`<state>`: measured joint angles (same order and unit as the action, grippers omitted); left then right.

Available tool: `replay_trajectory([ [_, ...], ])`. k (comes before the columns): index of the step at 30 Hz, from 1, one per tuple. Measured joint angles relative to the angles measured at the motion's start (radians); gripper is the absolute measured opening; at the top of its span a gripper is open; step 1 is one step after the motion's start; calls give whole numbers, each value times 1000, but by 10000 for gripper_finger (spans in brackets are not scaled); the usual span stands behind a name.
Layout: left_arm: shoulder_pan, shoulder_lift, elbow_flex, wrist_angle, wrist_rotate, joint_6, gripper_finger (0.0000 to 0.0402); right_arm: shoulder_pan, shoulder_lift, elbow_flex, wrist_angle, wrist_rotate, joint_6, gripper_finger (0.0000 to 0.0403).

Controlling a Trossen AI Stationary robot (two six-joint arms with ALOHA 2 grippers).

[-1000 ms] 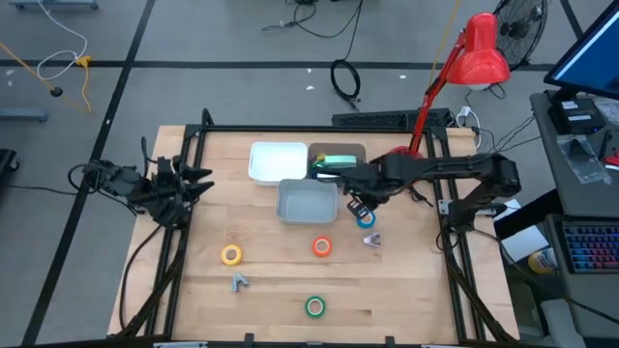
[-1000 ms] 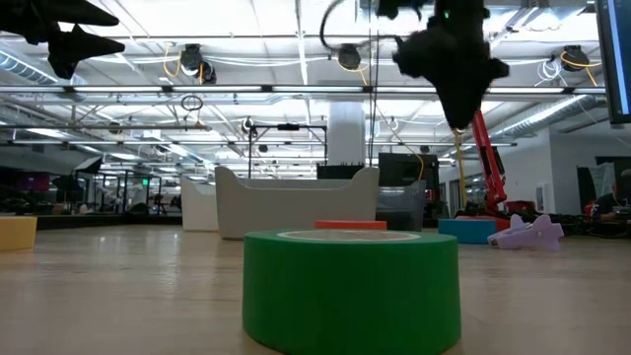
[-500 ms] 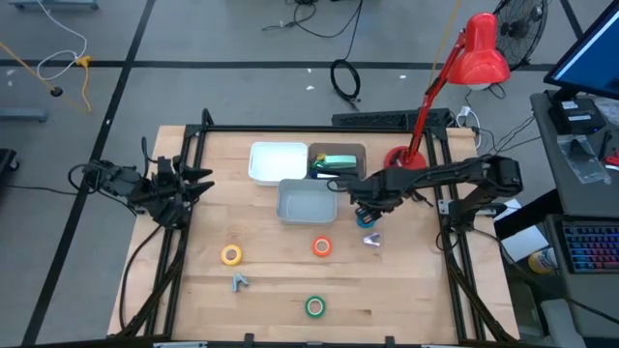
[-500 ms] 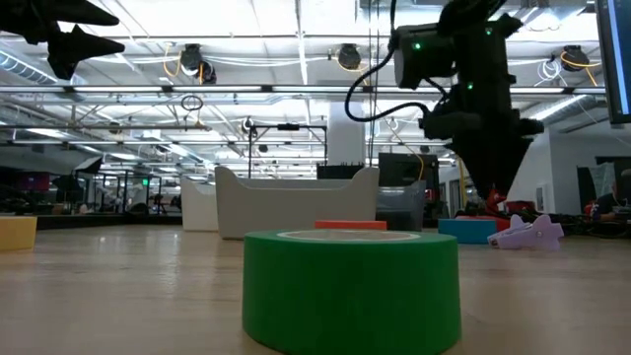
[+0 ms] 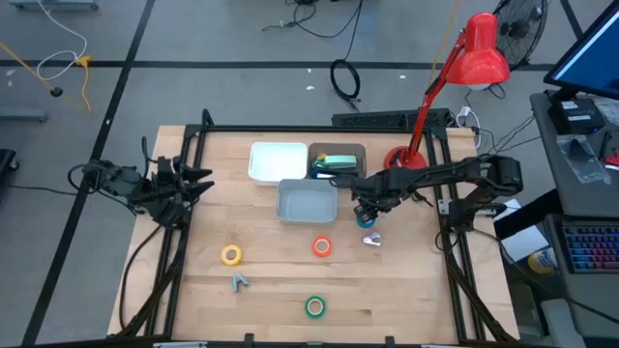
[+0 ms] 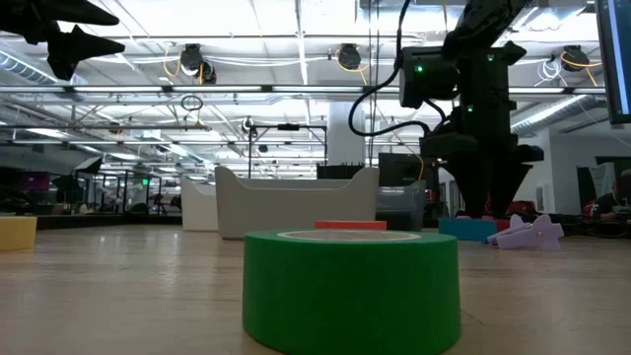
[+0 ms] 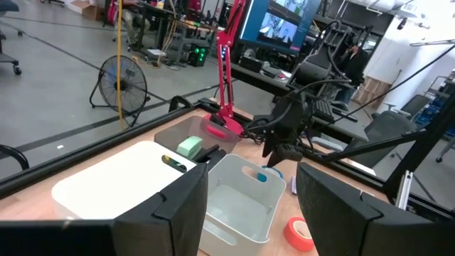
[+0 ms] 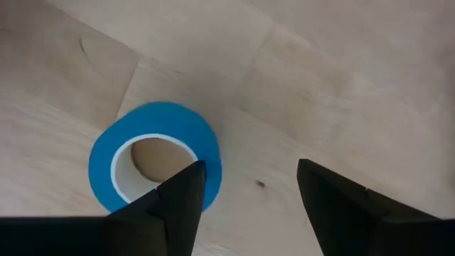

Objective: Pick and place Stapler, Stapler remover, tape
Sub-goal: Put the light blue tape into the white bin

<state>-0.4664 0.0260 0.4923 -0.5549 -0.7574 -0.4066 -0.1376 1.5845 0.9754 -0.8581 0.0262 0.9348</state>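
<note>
The blue tape roll lies flat on the wood right of the grey bin. My right gripper is open, low over the roll, pointing down; one finger overlaps the ring's wall, the other stands over bare wood. The orange-red roll, yellow roll and green roll lie flat farther toward the near edge. A pale purple staple remover lies beside the blue roll. The green stapler lies in the brown bin. My left gripper waits, open, at the table's left edge. My right gripper comes at the blue roll from above, pointing down. One finger stands over the ring's wall on the side toward the other finger. Whether it touches the roll, I cannot tell.
A white bin stands beside the brown bin at the far side. A small grey piece lies near the yellow roll. A red desk lamp rises at the far right corner. Open wood lies between the rolls.
My right gripper has come down from high above the table to just over the blue roll, shifting slightly toward the near edge. The roll and the other things have stayed in place.
</note>
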Motion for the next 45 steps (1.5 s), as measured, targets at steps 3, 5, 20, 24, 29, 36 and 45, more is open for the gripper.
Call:
replay_trajectory([
  [3, 0, 0, 0, 0, 0, -2, 214, -3, -3, -22, 47, -28, 7, 209],
  [5, 0, 0, 0, 0, 0, -3, 214, -1, -2, -25, 58, -26, 12, 206],
  [20, 0, 0, 0, 0, -1, -3, 214, -6, -62, -29, 104, -57, 26, 205],
  [24, 0, 0, 0, 0, -2, 2, 214, -5, -67, -29, 124, -61, 26, 205],
  [29, 0, 0, 0, -1, -1, 5, 214, -5, -66, -29, 129, -58, 26, 205],
  [36, 0, 0, 0, -2, -2, 5, 214, -5, -66, -29, 121, -58, 26, 205],
  [45, 0, 0, 0, -2, -1, 5, 214, 2, -67, -29, 121, -83, 23, 205],
])
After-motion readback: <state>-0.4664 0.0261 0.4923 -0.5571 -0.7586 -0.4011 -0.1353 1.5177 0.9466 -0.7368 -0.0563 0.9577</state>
